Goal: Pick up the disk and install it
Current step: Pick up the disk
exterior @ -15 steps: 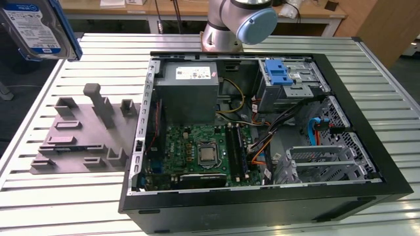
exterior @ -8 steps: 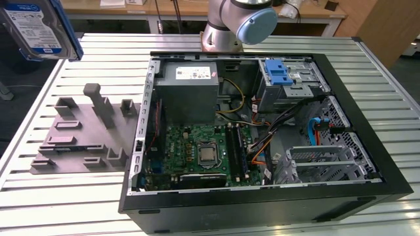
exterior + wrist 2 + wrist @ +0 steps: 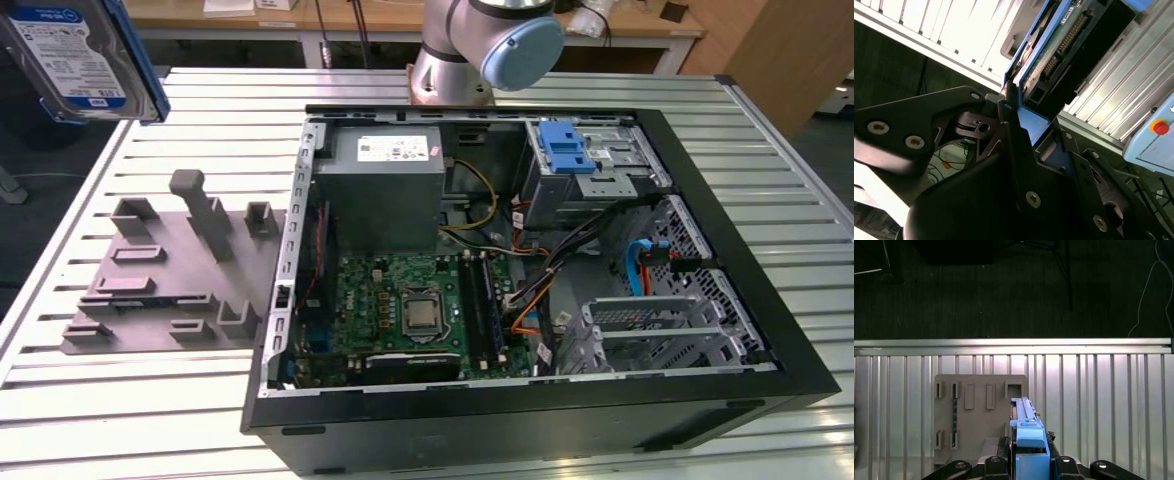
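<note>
The disk (image 3: 80, 60), a silver-grey drive with a white-and-blue label in a blue carrier, hangs high over the table's far corner at the exterior view's left. In the first wrist view the disk (image 3: 1026, 432) shows edge-on between the black fingers of my gripper (image 3: 1029, 465). In the second wrist view my gripper (image 3: 1029, 120) is shut on the blue carrier's end, with the disk's (image 3: 1064, 40) circuit-board side showing. The open computer case (image 3: 747, 300) lies well off toward the exterior view's right.
A grey fixture plate (image 3: 174, 270) with upright holders lies on the slatted table beside the case; it also lies beneath the disk as a grey fixture plate (image 3: 979, 410). Inside the case are a grey power supply (image 3: 387, 190), a motherboard (image 3: 400, 310) and a drive bay with a blue latch (image 3: 567, 150). The arm's base (image 3: 481, 50) stands behind.
</note>
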Motion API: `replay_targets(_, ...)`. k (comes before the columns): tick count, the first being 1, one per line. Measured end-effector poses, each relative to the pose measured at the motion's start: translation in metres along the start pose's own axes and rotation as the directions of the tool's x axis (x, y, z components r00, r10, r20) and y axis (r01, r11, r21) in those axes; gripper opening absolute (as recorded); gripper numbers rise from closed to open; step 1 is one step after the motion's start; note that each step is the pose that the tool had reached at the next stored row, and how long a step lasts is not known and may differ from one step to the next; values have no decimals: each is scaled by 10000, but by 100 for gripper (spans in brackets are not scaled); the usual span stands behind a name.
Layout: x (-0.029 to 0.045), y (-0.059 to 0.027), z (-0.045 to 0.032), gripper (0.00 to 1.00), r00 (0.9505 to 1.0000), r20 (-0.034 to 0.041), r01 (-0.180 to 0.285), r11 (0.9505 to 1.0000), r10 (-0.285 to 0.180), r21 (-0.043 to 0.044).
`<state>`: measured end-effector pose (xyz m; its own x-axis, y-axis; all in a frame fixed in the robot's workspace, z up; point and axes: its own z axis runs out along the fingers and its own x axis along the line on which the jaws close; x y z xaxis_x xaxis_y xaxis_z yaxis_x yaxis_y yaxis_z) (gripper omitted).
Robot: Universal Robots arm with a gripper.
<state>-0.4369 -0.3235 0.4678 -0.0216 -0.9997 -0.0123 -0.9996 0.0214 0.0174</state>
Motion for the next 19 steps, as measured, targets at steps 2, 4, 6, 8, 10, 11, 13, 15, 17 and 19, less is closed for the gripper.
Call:
replay_targets(2,-1,0,-2,36,10000,0,0,10000,0,1)
replay_targets(4,-2,1,-8,36,10000,-2,0,10000,0,-2)
replay_targets(6,-3,0,-19,36,10000,-1,0,10000,0,0)
replay_targets(8,-3,1,-47,36,10000,-1,0,10000,0,0)
replay_targets(10,-3,2,-79,36,10000,0,0,10000,0,1)
replay_targets(11,-4,2,-95,36,10000,0,0,10000,0,1)
replay_targets(13,-4,2,-118,36,10000,-1,0,10000,0,-1)
replay_targets(15,2,2,-120,36,10000,-1,0,10000,0,-1)
replay_targets(17,23,1,-120,36,10000,-1,0,10000,0,0)
replay_targets(19,49,1,-120,36,10000,0,-1,10000,1,0)
